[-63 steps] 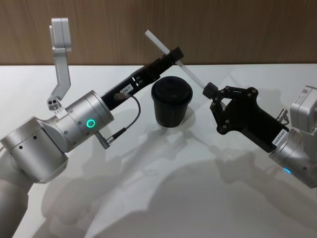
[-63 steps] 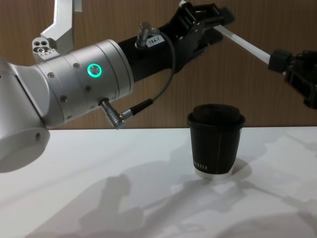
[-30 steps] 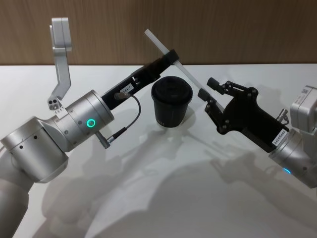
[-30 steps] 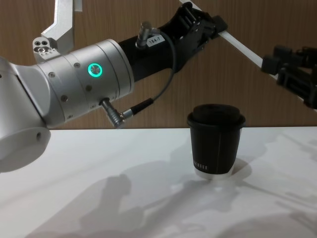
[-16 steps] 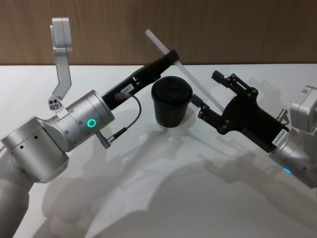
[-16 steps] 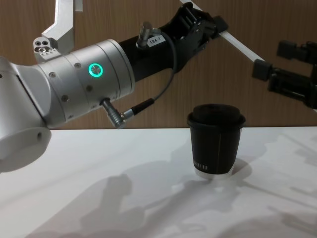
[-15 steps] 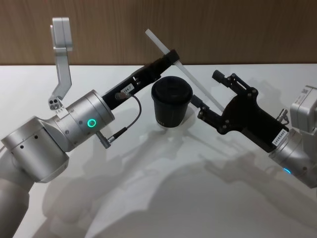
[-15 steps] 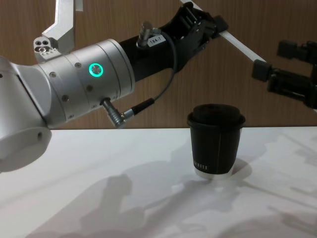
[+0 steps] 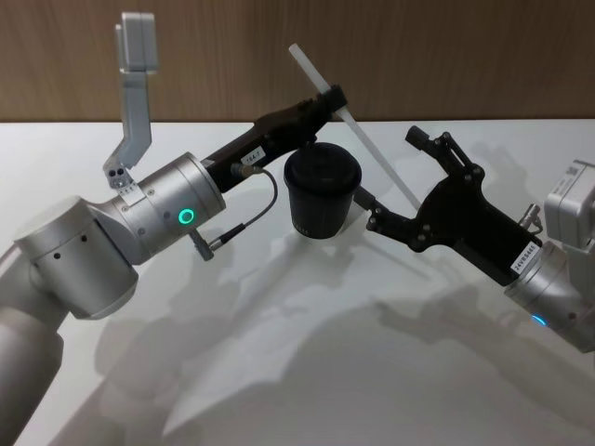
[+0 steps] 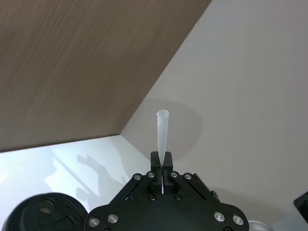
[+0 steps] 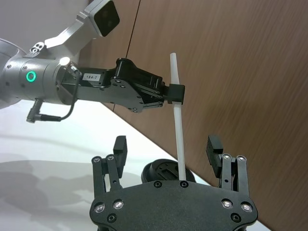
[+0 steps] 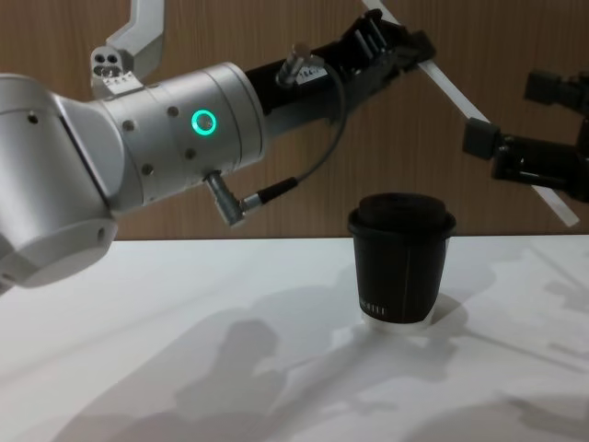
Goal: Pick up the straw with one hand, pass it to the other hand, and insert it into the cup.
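Our right claw [image 9: 390,168] has opened wide and let go of the straw [image 9: 367,142], with one jaw on each side of it. Our left claw [image 9: 332,98] grips the straw tight, slanted high above the cup [image 9: 322,195] on the desk [image 9: 279,325].

Lighting: you had bright, diffuse light from above; several soft, overlapping shadows lay across the pale bench [image 9: 307,372].

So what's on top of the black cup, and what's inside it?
A black lid sits on the cup. It hides whatever is inside. The straw is up in the air, held by the left gripper.
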Available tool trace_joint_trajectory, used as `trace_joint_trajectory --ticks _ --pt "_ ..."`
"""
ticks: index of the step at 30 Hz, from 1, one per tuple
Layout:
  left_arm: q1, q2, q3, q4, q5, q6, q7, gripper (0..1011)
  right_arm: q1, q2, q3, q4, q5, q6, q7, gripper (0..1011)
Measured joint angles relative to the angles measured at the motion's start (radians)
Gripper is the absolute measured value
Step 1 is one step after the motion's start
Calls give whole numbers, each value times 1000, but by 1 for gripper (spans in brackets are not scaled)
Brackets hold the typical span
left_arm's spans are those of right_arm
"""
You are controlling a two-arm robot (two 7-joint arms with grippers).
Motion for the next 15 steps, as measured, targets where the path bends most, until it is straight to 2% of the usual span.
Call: trace_joint_trajectory --ticks 6,15 --pt "-33 11 23 4 46 -20 7 18 0 0 0 0 0 0 0 1001" --pt "-54 29 36 -13 74 -31 21 19 0 0 0 0 0 0 0 1001"
